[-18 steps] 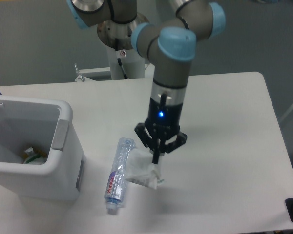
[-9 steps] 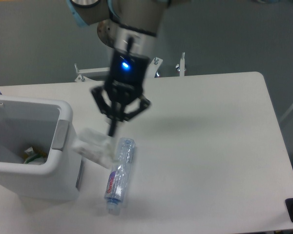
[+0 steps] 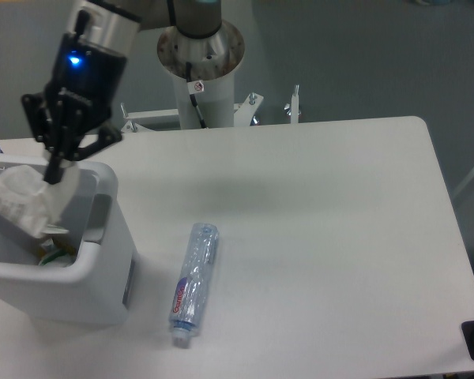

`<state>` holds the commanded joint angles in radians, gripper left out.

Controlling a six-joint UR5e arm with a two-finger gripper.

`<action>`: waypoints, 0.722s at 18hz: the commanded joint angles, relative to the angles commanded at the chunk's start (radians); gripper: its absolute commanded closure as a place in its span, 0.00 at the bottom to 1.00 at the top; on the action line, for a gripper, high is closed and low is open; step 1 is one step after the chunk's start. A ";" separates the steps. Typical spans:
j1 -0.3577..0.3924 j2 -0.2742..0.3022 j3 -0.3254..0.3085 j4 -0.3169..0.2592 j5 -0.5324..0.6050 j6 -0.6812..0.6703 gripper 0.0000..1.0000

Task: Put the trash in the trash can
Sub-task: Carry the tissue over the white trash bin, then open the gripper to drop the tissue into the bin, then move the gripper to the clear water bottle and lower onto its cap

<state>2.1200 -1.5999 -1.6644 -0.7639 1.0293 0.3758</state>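
The claw [image 3: 55, 175] is pinching the crumpled wrapper [image 3: 22, 201], which is spread out to the left of its fingertips over the trash can's [image 3: 103, 272] open mouth. The bottle [image 3: 193, 283] is lying on the worktop [image 3: 340, 237] beside the can.

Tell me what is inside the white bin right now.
Low in the trash can lies some yellow-green litter. The wrapper, held by the hand, hangs over the opening and hides much of the bottom.
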 joint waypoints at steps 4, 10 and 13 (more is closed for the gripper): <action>0.008 -0.023 0.008 0.000 -0.002 -0.005 0.00; 0.181 -0.110 0.066 0.002 0.000 -0.005 0.00; 0.228 -0.216 0.115 -0.002 0.012 -0.012 0.00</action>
<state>2.3484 -1.8159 -1.5495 -0.7654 1.0415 0.3636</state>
